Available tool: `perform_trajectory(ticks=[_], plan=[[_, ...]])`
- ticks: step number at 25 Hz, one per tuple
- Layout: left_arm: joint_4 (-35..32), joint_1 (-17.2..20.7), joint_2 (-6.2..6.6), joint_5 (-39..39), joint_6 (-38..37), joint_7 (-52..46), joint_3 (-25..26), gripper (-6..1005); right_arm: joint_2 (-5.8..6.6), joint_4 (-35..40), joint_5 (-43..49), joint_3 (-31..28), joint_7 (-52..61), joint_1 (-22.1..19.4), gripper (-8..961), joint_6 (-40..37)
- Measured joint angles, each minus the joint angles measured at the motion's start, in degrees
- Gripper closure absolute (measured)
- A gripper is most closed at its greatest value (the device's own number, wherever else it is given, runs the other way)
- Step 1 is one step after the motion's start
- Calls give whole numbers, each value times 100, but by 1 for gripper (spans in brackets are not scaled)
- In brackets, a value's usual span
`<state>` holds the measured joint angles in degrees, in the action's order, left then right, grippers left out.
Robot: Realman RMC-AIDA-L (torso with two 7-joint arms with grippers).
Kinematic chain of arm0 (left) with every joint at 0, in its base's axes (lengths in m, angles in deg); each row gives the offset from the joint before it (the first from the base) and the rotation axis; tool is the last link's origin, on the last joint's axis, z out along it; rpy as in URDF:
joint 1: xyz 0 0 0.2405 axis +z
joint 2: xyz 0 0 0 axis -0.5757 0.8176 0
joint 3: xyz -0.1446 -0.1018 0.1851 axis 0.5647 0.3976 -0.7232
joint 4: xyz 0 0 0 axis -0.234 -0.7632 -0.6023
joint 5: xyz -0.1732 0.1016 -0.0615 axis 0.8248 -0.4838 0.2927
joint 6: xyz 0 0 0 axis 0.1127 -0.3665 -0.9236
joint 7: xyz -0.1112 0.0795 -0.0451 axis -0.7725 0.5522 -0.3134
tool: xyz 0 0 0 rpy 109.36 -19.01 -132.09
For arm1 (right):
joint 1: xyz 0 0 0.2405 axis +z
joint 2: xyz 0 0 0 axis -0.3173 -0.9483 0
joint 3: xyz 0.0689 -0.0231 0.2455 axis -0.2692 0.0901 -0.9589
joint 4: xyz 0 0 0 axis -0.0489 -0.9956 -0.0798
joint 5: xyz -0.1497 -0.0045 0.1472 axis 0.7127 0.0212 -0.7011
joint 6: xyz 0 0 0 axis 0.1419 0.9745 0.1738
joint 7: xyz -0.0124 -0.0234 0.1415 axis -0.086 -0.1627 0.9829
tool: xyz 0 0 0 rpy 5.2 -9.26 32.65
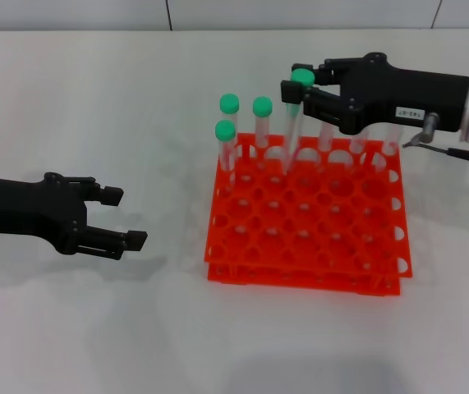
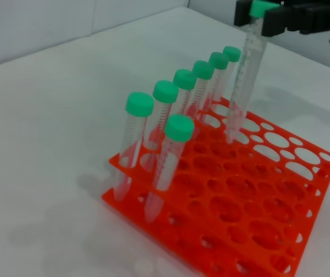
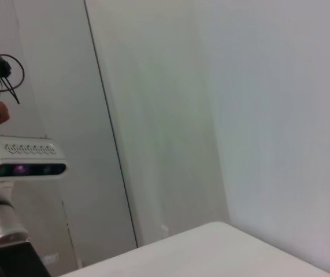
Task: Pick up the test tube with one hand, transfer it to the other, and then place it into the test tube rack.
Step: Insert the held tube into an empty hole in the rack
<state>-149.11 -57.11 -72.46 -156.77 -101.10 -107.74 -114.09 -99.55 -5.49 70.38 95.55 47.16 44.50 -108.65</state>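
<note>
The right gripper, the one with the small white label, pinched the test tube just under its green cap, above the back rows of the test tube rack. The tube's long axis stood nearly upright, cap uppermost and slightly tilted, its rounded lower end above the rack's upper tier and not yet in a hole. The left gripper lay low over the table, well apart from the rack, jaws spread and empty. Likely risks: because of the tilt, the tip could catch on a hole rim and the tube could jam or lever the light rack; an early release could leave it leaning; the fingers could brush the neighbouring capped tubes.
</note>
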Motion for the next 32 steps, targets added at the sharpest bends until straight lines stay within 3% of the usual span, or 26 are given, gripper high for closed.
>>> perform_trajectory(ticks=[32], plan=[[7,-37,-48,23,-46,7,4,108,-6,-383,-1292,1168,-1199,66,687,1209]])
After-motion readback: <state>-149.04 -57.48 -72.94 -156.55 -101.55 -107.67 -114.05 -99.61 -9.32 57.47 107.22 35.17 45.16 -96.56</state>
